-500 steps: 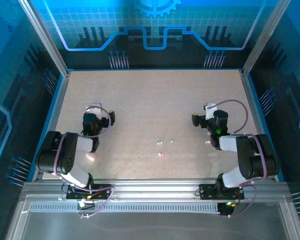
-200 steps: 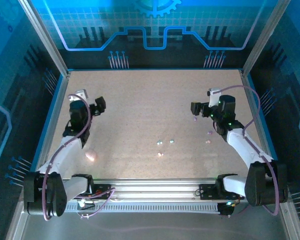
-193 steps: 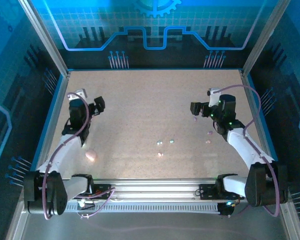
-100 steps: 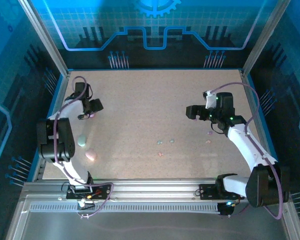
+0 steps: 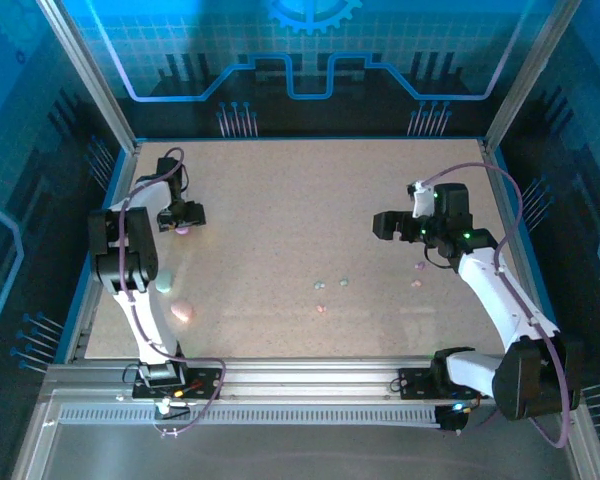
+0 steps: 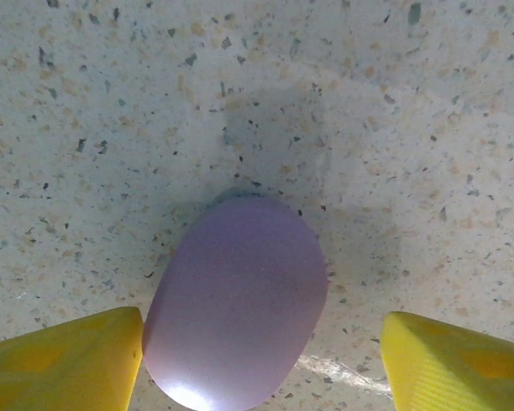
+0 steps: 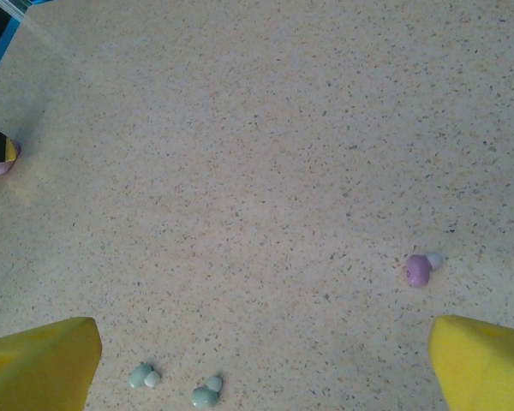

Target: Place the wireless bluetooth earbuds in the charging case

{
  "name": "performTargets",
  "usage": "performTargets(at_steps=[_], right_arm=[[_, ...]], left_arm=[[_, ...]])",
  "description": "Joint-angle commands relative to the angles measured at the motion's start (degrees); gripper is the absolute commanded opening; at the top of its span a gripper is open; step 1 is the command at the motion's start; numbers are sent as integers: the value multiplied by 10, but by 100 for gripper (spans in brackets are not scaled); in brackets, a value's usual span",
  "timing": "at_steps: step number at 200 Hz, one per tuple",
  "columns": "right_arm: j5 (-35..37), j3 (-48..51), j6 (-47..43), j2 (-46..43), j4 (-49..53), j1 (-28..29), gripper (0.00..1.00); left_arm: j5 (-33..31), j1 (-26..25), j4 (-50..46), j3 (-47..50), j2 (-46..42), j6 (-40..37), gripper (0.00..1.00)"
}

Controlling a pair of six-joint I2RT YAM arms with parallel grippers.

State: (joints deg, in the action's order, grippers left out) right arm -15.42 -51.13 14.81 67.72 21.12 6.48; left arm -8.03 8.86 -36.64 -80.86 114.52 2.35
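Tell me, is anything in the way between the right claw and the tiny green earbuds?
No, nothing visible. Bare speckled table lies between the open right gripper and the pale green earbuds. The small purple piece sits off to one side.

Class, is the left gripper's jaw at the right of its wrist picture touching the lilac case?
Apart. The left wrist view shows bare table between the lilac case and that jaw of the left gripper.
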Motion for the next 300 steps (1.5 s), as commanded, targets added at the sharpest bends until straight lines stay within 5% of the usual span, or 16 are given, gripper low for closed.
performTargets(at_steps=[1, 124, 152, 201, 244, 300], right_arm=[[7, -11, 2, -1, 24, 8, 99], [15, -3, 10, -7, 32, 10, 100], [23, -1, 18, -4, 33, 9, 100], [2, -7, 64, 23, 36, 5, 99], [-114, -8, 120, 42, 11, -21, 92], [-232, -28, 139, 38, 16, -18, 80]], left_arm=[[8, 5, -29, -31, 16, -32, 70], [40, -14, -52, -48, 33, -52, 40], [39, -63, -34, -26, -13, -64, 37], [88, -218, 55, 50, -130, -107, 37], [188, -327, 145, 117, -218, -146, 33], [326, -379, 286, 239, -332, -278, 34]])
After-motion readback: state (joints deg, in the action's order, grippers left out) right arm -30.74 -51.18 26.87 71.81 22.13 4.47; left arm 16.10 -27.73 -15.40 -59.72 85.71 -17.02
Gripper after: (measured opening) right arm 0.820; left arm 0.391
